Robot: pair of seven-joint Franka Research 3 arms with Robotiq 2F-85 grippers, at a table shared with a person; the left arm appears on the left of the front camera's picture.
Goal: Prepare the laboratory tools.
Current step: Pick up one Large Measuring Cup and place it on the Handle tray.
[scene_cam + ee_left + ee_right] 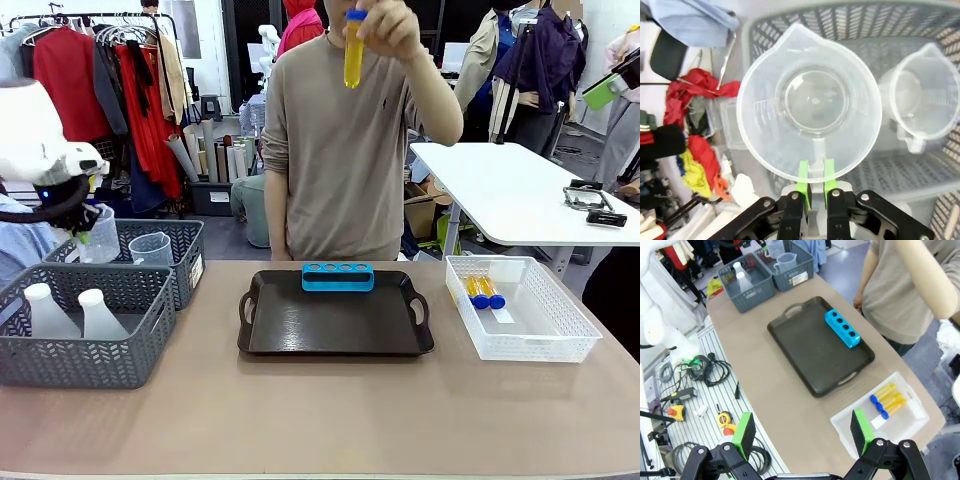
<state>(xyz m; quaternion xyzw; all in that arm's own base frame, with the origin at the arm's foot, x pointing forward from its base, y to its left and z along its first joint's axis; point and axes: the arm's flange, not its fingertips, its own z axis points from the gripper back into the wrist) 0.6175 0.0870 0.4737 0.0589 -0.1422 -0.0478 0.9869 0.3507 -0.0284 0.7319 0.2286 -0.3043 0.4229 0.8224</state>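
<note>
Presently I see my left gripper [815, 176] clenched on the handle of the clear, round plastic jug [810, 100], upright above the grey woven basket [920, 20], spout facing away; right gripper [802, 432] spread wide.

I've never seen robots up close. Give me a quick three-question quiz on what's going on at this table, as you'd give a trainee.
1. True or false: the left gripper is shut on the handle of a clear measuring jug.
2. Where does the blue rack with four holes sit?
A. in the white mesh basket
B. on the black tray
C. in a grey basket
3. Fill in the word: the person's hand holds up a yellow ____ with a blue cap.

Key: 1 true; 2 B; 3 tube.
</note>
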